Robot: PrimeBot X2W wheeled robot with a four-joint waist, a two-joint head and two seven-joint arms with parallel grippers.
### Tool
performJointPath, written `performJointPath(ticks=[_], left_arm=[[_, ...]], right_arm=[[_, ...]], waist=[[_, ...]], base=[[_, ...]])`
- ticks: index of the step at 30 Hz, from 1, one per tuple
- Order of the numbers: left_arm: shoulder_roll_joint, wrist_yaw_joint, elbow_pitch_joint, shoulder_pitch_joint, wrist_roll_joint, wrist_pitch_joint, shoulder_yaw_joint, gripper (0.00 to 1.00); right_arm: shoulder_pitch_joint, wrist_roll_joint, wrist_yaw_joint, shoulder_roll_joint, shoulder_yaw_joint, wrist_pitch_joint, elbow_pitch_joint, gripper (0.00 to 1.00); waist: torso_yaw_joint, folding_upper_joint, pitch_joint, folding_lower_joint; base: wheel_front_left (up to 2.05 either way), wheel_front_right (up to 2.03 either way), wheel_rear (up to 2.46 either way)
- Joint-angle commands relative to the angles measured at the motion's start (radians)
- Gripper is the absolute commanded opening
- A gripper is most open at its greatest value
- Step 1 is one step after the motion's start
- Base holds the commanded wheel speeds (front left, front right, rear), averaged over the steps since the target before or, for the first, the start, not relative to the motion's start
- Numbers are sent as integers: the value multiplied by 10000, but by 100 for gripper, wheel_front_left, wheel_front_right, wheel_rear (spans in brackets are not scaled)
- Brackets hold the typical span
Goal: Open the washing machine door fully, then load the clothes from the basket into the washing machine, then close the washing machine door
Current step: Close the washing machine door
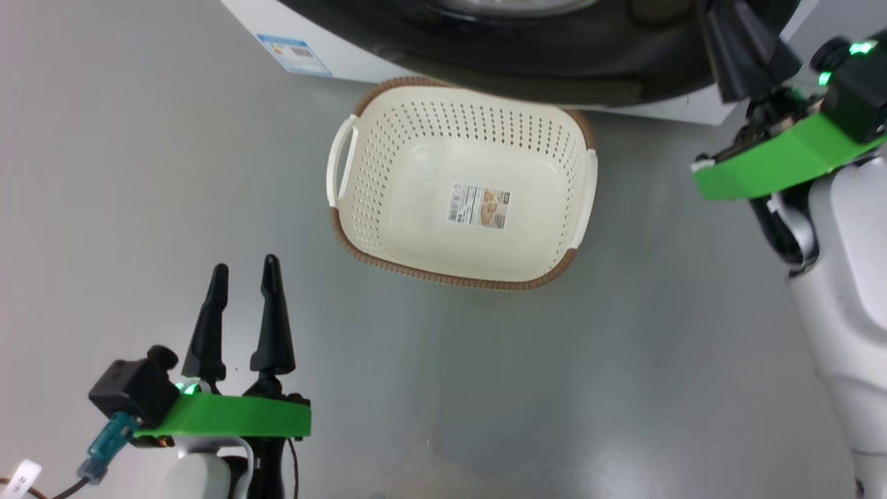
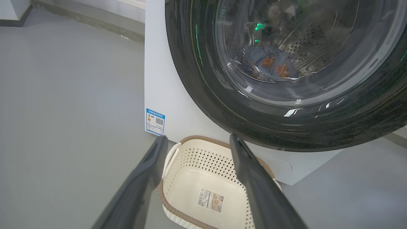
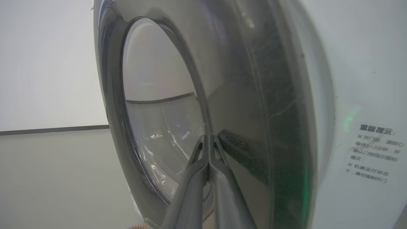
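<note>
The right pincer (image 3: 209,139) is clenched, its two long dark fingers pressed together with nothing between them, tips set against the wide glossy black rim of the large round washing machine door (image 3: 254,95), where they meet their own reflection. The door's bulging clear glass bowl lies just to the side of the tips in the right wrist view. The door stands partly open, out from the smooth white front of the boxy washing machine (image 2: 162,79).

Behind the glass, the light blue clothes (image 2: 270,63) with orange-brown print lie crumpled in the perforated steel drum.

The left pincer (image 1: 245,263) hangs released, its tapered fingers apart and grasping nothing, over the matte grey floor (image 1: 138,208). Near it, the cream-white perforated plastic basket (image 1: 443,277), a rounded rectangle with a brown woven-look rim, sits on the floor just before the machine, a paper label on its smooth bottom.
</note>
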Motion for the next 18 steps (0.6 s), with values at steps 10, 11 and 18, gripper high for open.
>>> performJointPath(ticks=[10,11,18], left_arm=[[198,191,-744,-318,-310,-80,-89,100],[198,207,-775,-329,-338,-80,-135,100],[198,256,-881,-411,-406,-80,-352,100]], right_arm=[[-1448,-244,12,-428,220,-44,83,0],[-1633,-285,12,-479,177,-44,161,0],[-2567,-622,12,-737,-443,-44,1086,0]], waist=[[149,-1,807,0],[166,-1,843,0],[267,-1,911,0]], base=[[0,0,0],[0,0,0],[0,0,0]])
